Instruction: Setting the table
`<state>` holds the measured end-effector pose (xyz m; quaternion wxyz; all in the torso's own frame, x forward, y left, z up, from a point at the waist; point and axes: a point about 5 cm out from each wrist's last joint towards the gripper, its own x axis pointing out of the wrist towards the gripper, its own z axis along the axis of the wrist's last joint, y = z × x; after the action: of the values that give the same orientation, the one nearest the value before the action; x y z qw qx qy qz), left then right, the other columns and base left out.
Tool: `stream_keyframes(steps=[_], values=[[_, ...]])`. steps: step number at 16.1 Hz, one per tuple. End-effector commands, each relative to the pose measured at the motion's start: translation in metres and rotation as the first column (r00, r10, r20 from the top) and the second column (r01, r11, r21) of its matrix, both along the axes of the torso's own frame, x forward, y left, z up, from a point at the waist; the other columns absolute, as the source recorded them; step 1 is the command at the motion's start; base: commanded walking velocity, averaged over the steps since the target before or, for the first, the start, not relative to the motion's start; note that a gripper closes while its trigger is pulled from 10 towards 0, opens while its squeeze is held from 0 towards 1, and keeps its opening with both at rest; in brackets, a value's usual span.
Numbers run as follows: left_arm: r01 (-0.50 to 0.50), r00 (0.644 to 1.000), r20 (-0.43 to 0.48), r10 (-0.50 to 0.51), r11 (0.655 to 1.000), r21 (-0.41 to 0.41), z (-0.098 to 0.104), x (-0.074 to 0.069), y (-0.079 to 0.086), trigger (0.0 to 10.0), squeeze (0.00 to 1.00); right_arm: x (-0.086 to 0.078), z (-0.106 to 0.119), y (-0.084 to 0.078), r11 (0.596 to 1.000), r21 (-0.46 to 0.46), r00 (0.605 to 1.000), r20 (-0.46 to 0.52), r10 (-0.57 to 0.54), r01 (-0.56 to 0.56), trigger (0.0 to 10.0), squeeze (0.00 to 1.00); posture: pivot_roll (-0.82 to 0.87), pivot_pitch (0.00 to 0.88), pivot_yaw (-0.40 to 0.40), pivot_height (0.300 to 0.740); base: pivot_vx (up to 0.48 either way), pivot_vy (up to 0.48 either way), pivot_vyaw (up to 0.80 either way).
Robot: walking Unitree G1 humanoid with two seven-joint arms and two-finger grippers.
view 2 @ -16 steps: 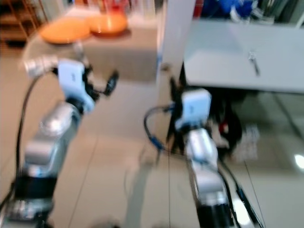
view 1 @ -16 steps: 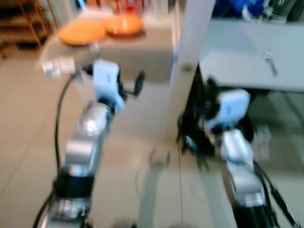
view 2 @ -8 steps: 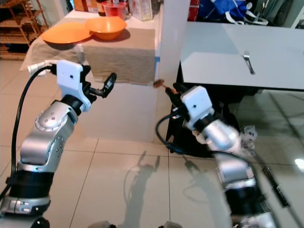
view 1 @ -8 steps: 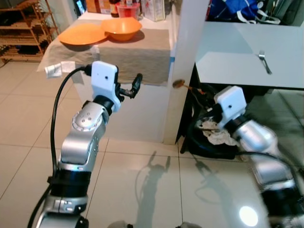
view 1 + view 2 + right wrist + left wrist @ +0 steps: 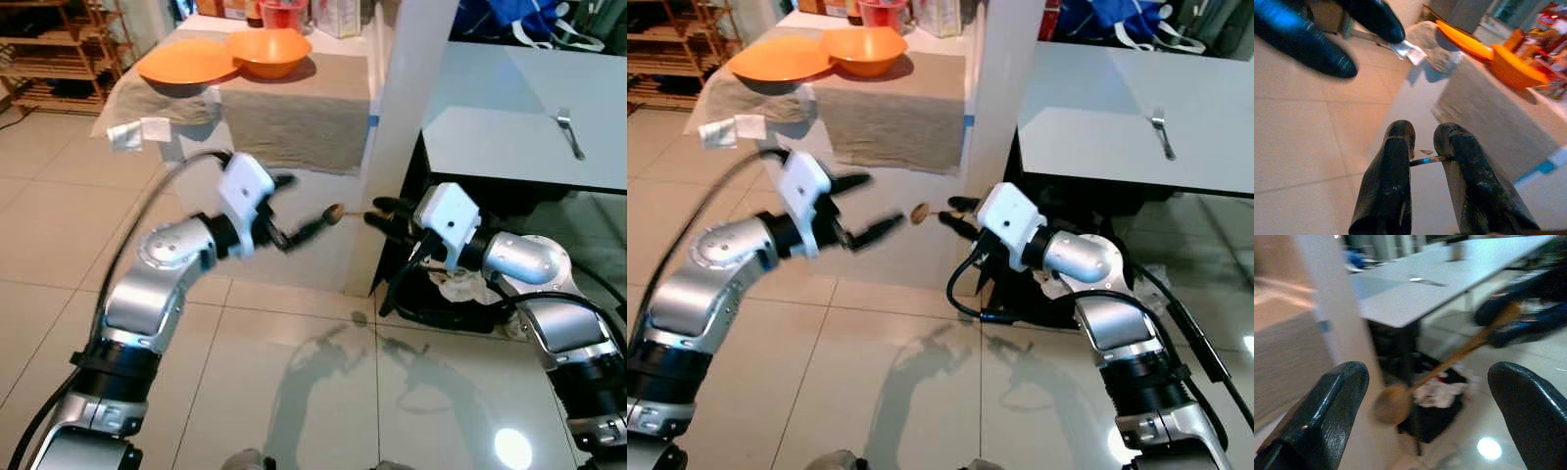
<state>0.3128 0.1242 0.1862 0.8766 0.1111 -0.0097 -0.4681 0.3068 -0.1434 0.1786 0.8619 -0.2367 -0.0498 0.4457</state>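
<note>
A wooden spoon [image 5: 334,211] hangs in the air between my two arms, its bowl pointing toward my left gripper. My right gripper [image 5: 379,211] is shut on the thin handle [image 5: 1428,159], level with the white pillar. My left gripper [image 5: 310,201] is open, and the spoon's bowl [image 5: 1393,404] sits just off its fingertips [image 5: 1320,418], between them in the left wrist view. A metal fork [image 5: 570,129] lies on the grey table [image 5: 490,108] at the right. An orange plate [image 5: 186,64] and an orange bowl [image 5: 269,51] rest on the cloth-covered counter [image 5: 294,117].
A white pillar [image 5: 407,98] stands between counter and table. Under the table sits a black bag [image 5: 441,299] with crumpled white stuff in it. A wooden shelf [image 5: 49,49] is at the far left. Glossy tiled floor [image 5: 294,392] lies in front.
My left gripper has swung down and right to the spoon's bowl. My right gripper has brought the spoon lower and leftward. The view has also shifted.
</note>
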Motion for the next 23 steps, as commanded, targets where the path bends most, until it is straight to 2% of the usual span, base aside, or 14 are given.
stream_keyframes(steps=[1, 4, 5, 7, 9, 14, 18, 21, 23], values=[[0.081, 0.996, 0.022, -0.081, 0.997, 0.015, 0.007, -0.003, -0.007, 10.0, 0.0, 0.001, 0.008, 0.003, 0.999, 0.037, 0.999, -0.017, 0.035, -0.034, 0.0, 0.0, -0.04, 0.002, -0.003, 0.727, 0.0, 0.0, 0.0], [0.214, 0.975, 0.05, -0.217, 0.975, 0.056, 0.014, -0.003, -0.021, 10.0, 0.0, 0.007, 0.028, 0.003, 0.988, 0.14, 0.995, -0.058, 0.079, -0.07, 0.0, 0.0, -0.04, 0.0, -0.003, 0.727, 0.0, 0.0, 0.0], [0.226, 0.972, 0.053, -0.23, 0.972, 0.061, 0.015, -0.004, -0.022, 10.0, 0.0, 0.008, 0.03, 0.003, 0.986, 0.151, 0.995, -0.061, 0.082, -0.072, 0.0, 0.0, -0.04, 0.0, -0.003, 0.727, 0.0, 0.0, 0.0], [0.285, 0.956, 0.053, -0.288, 0.957, 0.058, 0.019, -0.005, -0.029, 10.0, 0.0, 0.01, 0.04, 0.002, 0.968, 0.236, 0.989, -0.097, 0.11, -0.084, 0.0, 0.0, -0.04, 0.0, -0.003, 0.727, 0.0, 0.0, 0.0], [0.318, 0.947, 0.036, -0.321, 0.946, 0.063, 0.016, -0.007, -0.033, 10.0, 0.0, 0.009, 0.041, 0.004, 0.961, 0.261, 0.984, -0.12, 0.13, -0.095, 0.0, 0.0, -0.04, 0.0, -0.003, 0.727, 0.0, 0.0, 0.0], [0.33, 0.942, 0.037, -0.333, 0.941, 0.071, 0.016, -0.005, -0.038, 10.0, 0.0, 0.001, 0.03, 0.012, 0.964, 0.229, 0.97, -0.172, 0.173, -0.131, 0.0, 0.0, -0.05, 0.005, -0.006, 0.727, 0.0, 0.0, 0.0], [0.315, 0.948, 0.035, -0.318, 0.946, 0.074, 0.013, -0.003, -0.04, 10.0, 0.0, -0.007, 0.026, 0.019, 0.958, 0.241, 0.96, -0.193, 0.203, -0.154, 0.0, 0.0, -0.05, 0.012, -0.003, 0.727, 0.0, 0.0, 0.0], [0.279, 0.958, 0.063, -0.281, 0.959, 0.048, 0.022, 0.0, -0.034, 10.0, 0.0, -0.006, 0.018, 0.007, 0.978, 0.187, 0.978, -0.169, 0.125, -0.093, 0.0, 0.0, -0.05, 0.016, -0.003, 0.727, 0.0, 0.0, 0.0], [0.271, 0.958, 0.077, -0.275, 0.961, 0.05, 0.025, 0.001, -0.034, 10.0, 0.0, -0.009, 0.013, 0.006, 0.979, 0.185, 0.974, -0.192, 0.124, -0.088, 0.0, 0.0, -0.05, 0.017, -0.004, 0.727, 0.0, 0.0, 0.0]])
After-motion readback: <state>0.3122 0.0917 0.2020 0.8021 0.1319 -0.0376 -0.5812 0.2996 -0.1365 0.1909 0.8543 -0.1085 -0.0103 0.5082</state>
